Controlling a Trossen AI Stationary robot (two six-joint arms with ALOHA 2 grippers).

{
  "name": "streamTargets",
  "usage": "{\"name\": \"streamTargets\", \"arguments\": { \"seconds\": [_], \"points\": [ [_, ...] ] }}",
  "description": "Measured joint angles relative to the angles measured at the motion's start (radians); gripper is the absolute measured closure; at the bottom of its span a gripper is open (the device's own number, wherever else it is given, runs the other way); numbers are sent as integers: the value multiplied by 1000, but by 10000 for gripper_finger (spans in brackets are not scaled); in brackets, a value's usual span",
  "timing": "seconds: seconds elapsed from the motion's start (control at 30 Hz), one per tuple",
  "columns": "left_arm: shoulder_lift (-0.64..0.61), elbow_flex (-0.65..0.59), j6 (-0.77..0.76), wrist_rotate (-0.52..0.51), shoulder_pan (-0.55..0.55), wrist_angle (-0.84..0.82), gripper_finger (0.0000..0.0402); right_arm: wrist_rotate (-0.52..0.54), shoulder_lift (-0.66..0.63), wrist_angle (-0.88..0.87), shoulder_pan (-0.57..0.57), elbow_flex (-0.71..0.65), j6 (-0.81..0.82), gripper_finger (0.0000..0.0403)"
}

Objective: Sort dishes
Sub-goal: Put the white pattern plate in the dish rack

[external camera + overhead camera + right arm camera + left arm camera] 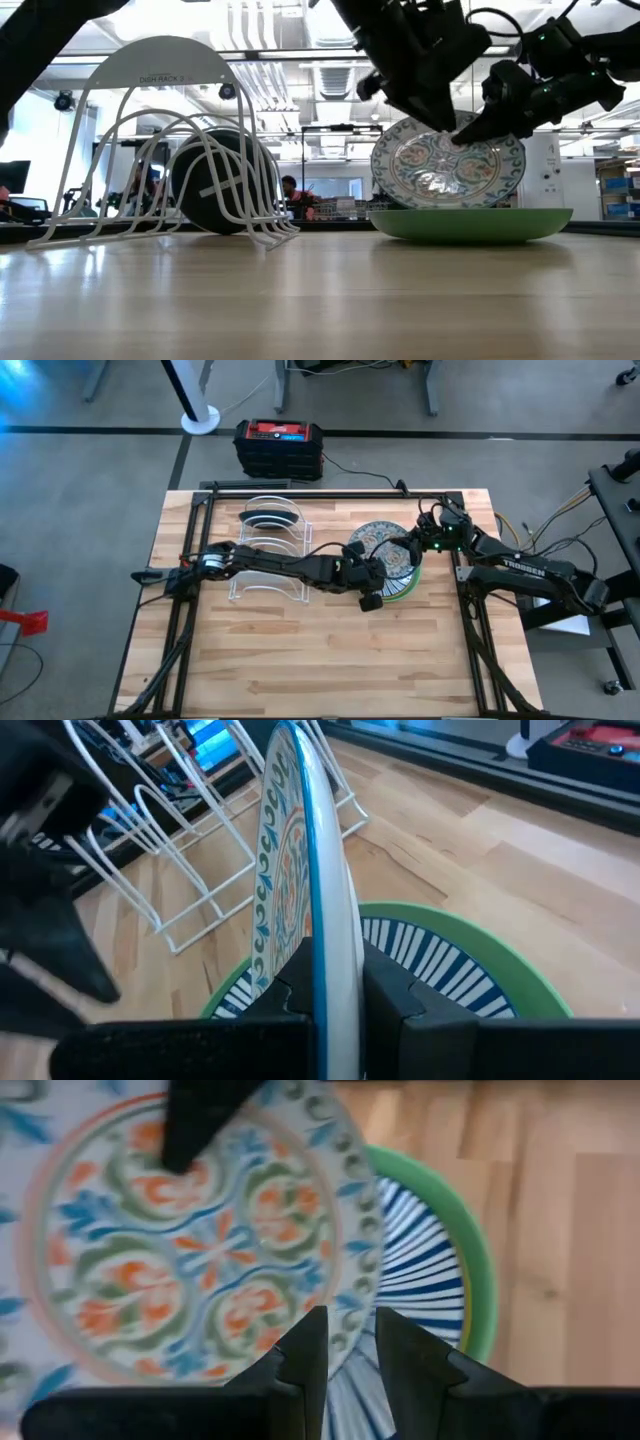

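Note:
The yellowish patterned plate (380, 548) (445, 170) stands tilted almost on edge above the white plate with blue lines (420, 1270), which lies in the plain green plate (405, 592) (470, 222). Only my right gripper (408, 546) (335, 990) is shut on the patterned plate's rim. The dark teal plate (270, 517) (215, 185) stands on edge in the white wire rack (270, 555) (160, 150), to the left. My left gripper is part open near the patterned plate and isn't holding it. It comes from the table's left, slanting down. The plate is tilted steeply; the green plate's rim hides its lower edge in the low view. My right gripper pinches the plate's rim, with the plate edge-on between its two fingers. It comes from the table's right, nearly level. One of its fingers (200, 1120) lies over the decorated face.
The rack has free slots on its near side. A black and red box (280, 445) sits beyond the table's far edge. The near half of the wooden table (320, 660) is bare. A person (290, 192) shows far off in the room behind.

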Motion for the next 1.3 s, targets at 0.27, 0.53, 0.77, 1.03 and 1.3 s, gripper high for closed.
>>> {"name": "streamTargets", "arguments": {
  "seconds": [0.27, 0.53, 0.77, 1.03, 1.3],
  "points": [
    [-23, 60, 29, -36, -10, -72, 326, -4, -85, -38, 0, 0, -15, 381],
    [-113, 60, 59, -58, -25, -101, 326, -51, -159, -69, 10, 1, -57, 381],
    [-209, -8, 82, -98, -33, -117, 326, -58, -197, -76, 83, 2, -118, 381],
    [-437, -301, 76, -70, -47, 91, 326, -52, -202, -72, 160, 3, -142, 381],
    [-582, -672, 60, 58, -58, 570, 326, -46, -202, -39, 252, 4, -168, 381]
  ]
}}
